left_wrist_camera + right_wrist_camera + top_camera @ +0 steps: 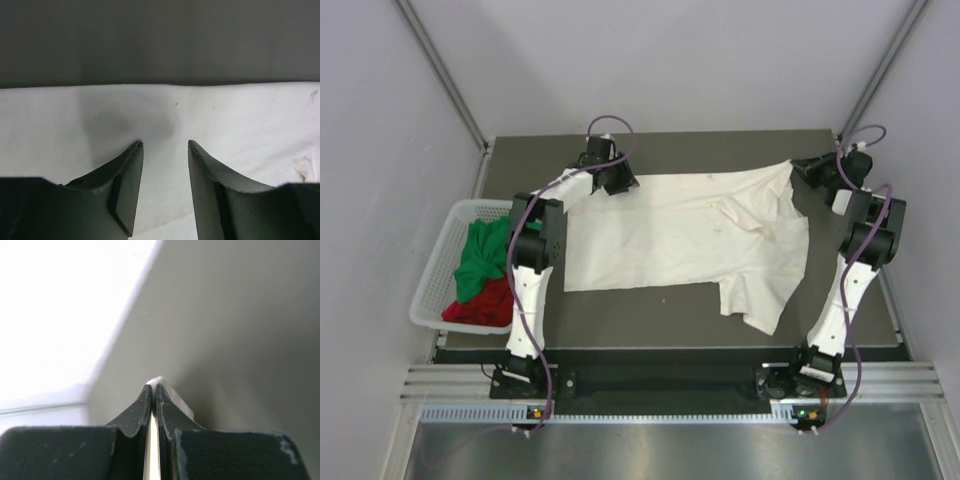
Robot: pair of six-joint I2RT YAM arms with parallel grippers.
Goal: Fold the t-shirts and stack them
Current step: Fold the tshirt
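Note:
A cream-white t-shirt (680,235) lies spread on the dark table (650,310), its right side rumpled and folded over. My left gripper (617,180) hovers over the shirt's far left corner. In the left wrist view that gripper (165,145) stands open above the white cloth (240,120), with nothing pinched. My right gripper (804,170) is at the shirt's far right corner. Seen from the right wrist, this gripper (153,386) is shut on a thin fold of cream cloth (180,403). A green t-shirt (480,255) and a red t-shirt (480,303) lie bunched in the basket.
A white plastic mesh basket (430,280) stands on the table, at its left edge. Grey walls close in the table at the back and on both sides. Purple cables loop over both arms.

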